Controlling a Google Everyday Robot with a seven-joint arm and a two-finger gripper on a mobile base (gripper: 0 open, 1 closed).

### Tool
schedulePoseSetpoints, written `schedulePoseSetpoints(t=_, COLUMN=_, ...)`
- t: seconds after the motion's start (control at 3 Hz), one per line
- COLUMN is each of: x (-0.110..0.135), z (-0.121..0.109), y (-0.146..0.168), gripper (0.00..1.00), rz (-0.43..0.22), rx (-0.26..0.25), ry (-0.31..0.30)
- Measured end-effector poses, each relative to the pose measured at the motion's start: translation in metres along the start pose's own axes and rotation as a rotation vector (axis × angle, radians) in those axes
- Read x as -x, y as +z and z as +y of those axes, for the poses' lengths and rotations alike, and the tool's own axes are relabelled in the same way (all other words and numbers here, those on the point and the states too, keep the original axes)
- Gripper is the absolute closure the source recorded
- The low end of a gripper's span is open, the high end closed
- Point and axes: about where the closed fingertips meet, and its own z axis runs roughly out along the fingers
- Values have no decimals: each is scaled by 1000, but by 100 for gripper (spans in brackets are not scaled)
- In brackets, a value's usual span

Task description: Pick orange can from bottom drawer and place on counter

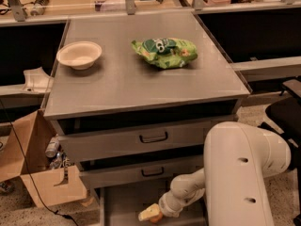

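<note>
Counter [141, 86] — bowl [79, 54], bag [164, 52]; drawer [122, 206] — gripper [150, 214], probably

The gripper [149, 214], lower centre, sits in the bottom drawer [118, 205] beneath two drawers [113, 142]; the counter [127, 86] lies free between bowl [79, 54] and snack bag [164, 52].

My single arm [235, 192], viewed from above and behind. The broad white upper link [247, 168] fills the lower right of the view and stands almost upright, with two small dark holes on its face. From its lower left a slimmer white forearm [190, 187] slopes down and leftward to a ringed wrist [170, 205]. Beyond the wrist sits the gripper [149, 214], pale yellow and pointing left. It is the arm's lowest part, close to the bottom edge.
</note>
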Motion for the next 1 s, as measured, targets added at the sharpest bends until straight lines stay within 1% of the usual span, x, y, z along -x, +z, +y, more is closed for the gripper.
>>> schedulePoseSetpoints(t=0.33, x=5, z=-2, y=19, gripper=0, rz=-7, rx=-11, ry=33)
schedulePoseSetpoints(t=0.67, x=13, z=-3, y=45, gripper=0, rz=-34, rx=-42, ry=81)
schedulePoseSetpoints(t=1.0, x=13, z=-3, y=45, gripper=0, rz=-35, rx=-42, ry=81)
